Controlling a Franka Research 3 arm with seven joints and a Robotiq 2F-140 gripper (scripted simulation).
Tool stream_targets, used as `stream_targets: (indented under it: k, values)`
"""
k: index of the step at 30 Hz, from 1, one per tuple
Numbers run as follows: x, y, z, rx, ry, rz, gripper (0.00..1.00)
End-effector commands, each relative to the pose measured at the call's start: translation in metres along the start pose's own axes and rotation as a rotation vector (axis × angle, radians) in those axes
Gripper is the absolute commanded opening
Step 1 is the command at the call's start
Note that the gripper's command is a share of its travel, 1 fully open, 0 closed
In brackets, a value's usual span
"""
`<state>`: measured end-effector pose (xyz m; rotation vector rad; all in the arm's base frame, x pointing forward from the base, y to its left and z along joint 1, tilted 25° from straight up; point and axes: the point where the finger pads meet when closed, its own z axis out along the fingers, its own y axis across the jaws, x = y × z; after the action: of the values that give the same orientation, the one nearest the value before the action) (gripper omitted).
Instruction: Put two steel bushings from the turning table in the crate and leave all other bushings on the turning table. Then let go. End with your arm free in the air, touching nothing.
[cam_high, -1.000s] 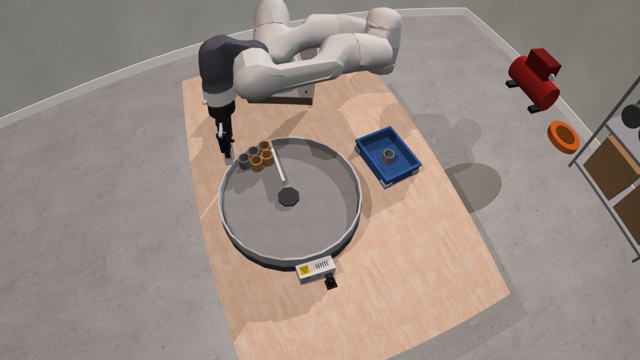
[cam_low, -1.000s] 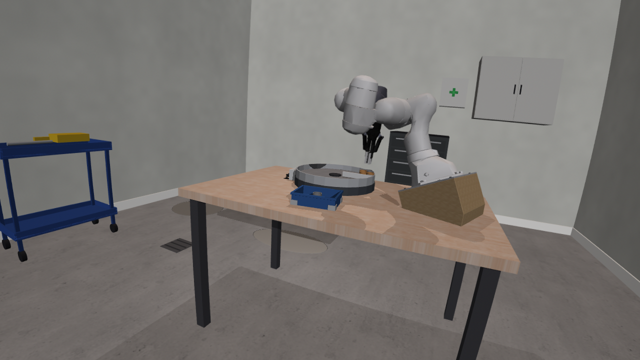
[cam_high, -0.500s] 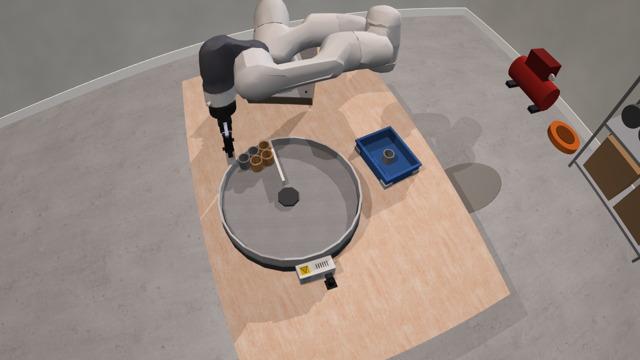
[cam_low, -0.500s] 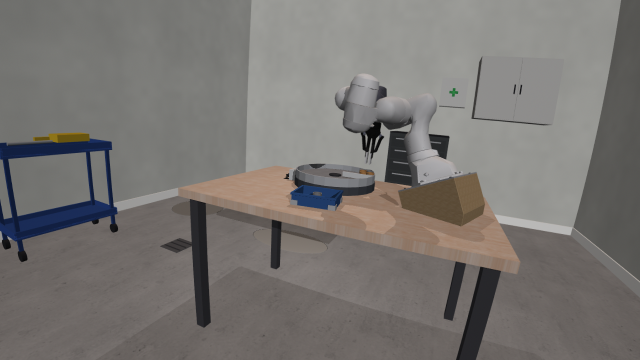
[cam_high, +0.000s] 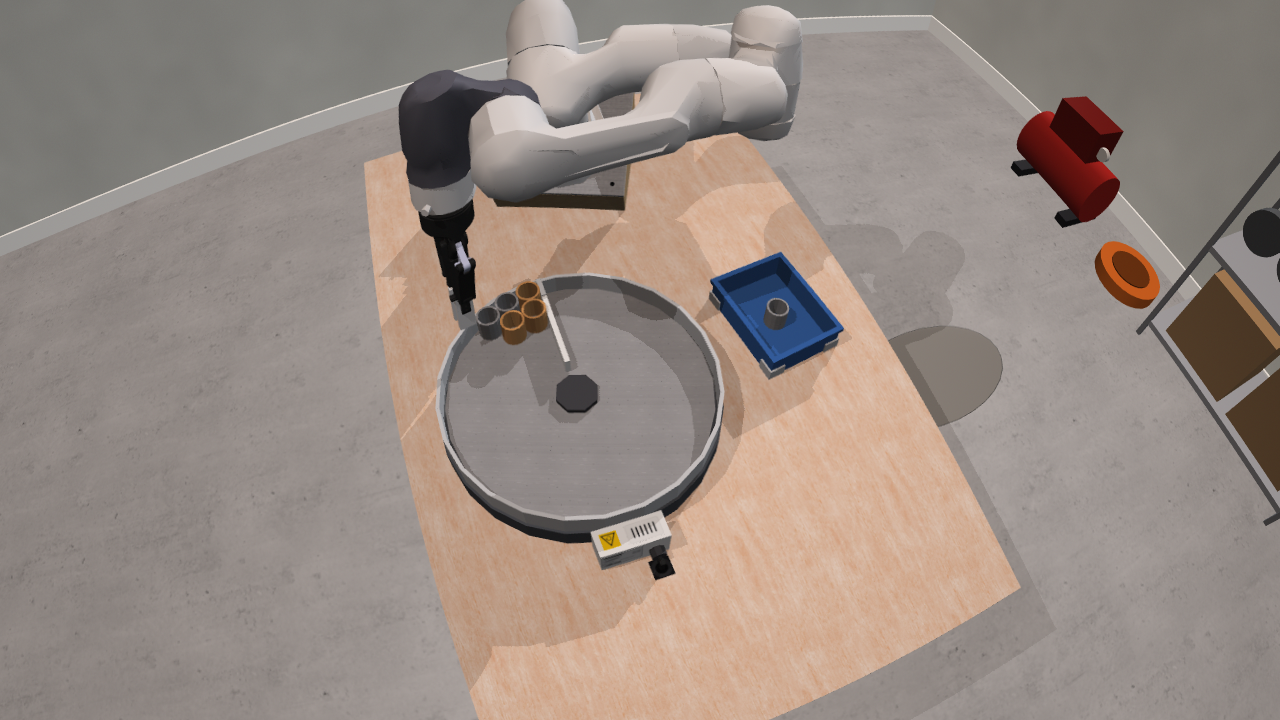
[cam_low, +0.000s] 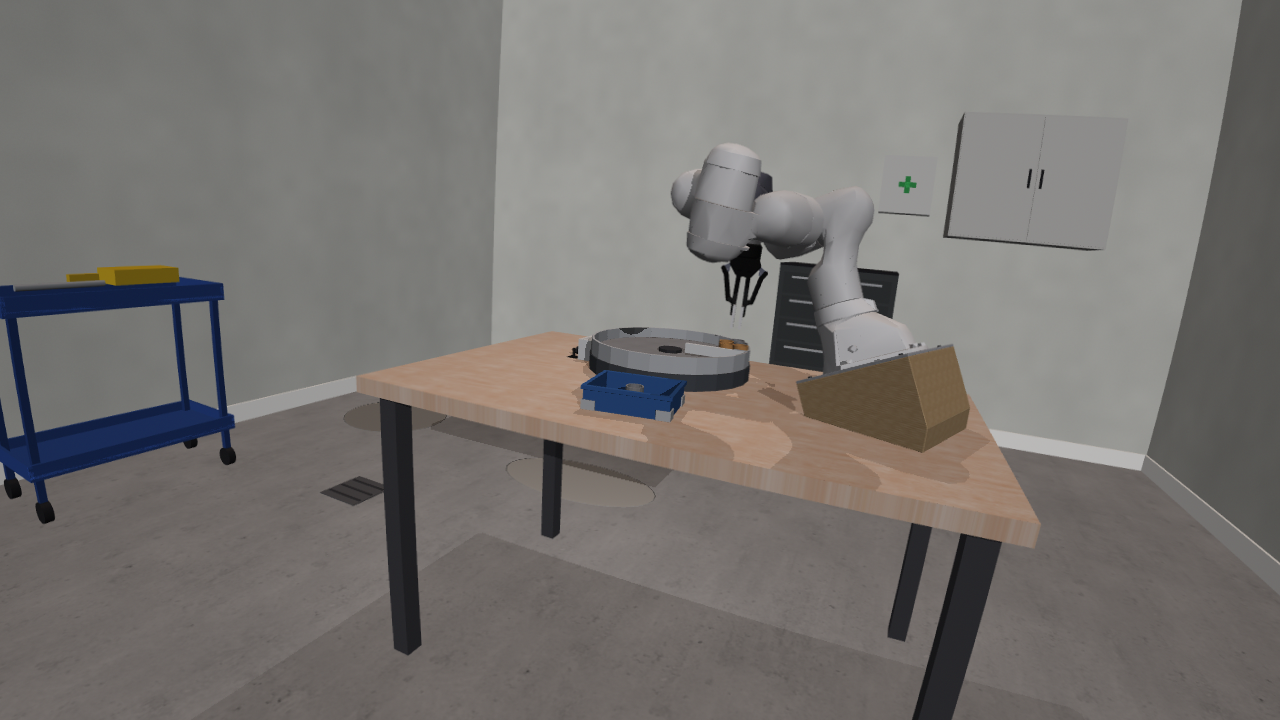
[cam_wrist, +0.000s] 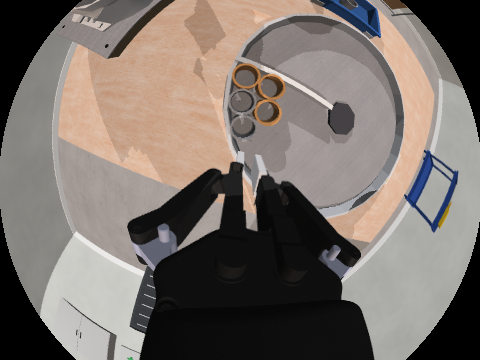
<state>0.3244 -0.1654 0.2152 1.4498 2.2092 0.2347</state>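
Note:
My gripper (cam_high: 463, 311) (cam_low: 736, 315) (cam_wrist: 247, 162) is shut with a narrow gap and nothing in it, above the rim beside the bushings. The turning table (cam_high: 572, 465) (cam_low: 666, 365) (cam_wrist: 350, 165) holds two grey steel bushings, one nearest my fingers (cam_high: 487, 332) (cam_wrist: 254, 126) and another (cam_high: 506, 294) (cam_wrist: 254, 101) beside it. Three orange-brown bushings stand close against them: one (cam_high: 512, 337) (cam_wrist: 268, 124) on the inner side, two by the white bar. The blue crate (cam_high: 760, 286) (cam_low: 626, 402) (cam_wrist: 370, 20) holds one upright steel bushing (cam_high: 775, 323) (cam_low: 634, 387).
A white bar (cam_high: 556, 333) (cam_wrist: 300, 87) runs from the rim toward the dark hub (cam_high: 576, 393) (cam_wrist: 342, 118), with the bushings packed on one side of it. A white control box (cam_high: 631, 539) sits at the outer rim. A wedge-shaped block (cam_low: 877, 402) stands near the arm's base.

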Motion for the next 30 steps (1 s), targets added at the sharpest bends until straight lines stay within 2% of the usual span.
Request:
stream_targets:
  k: [1, 3, 30]
  values:
    - [0.0, -0.0003, -0.0006, 0.005, 0.0, -0.167, 0.1]
    - [0.0, -0.0003, -0.0006, 0.005, 0.0, -0.167, 0.1]
    - [0.0068, -0.0011, -0.0008, 0.013, 0.022, -0.642, 0.1]
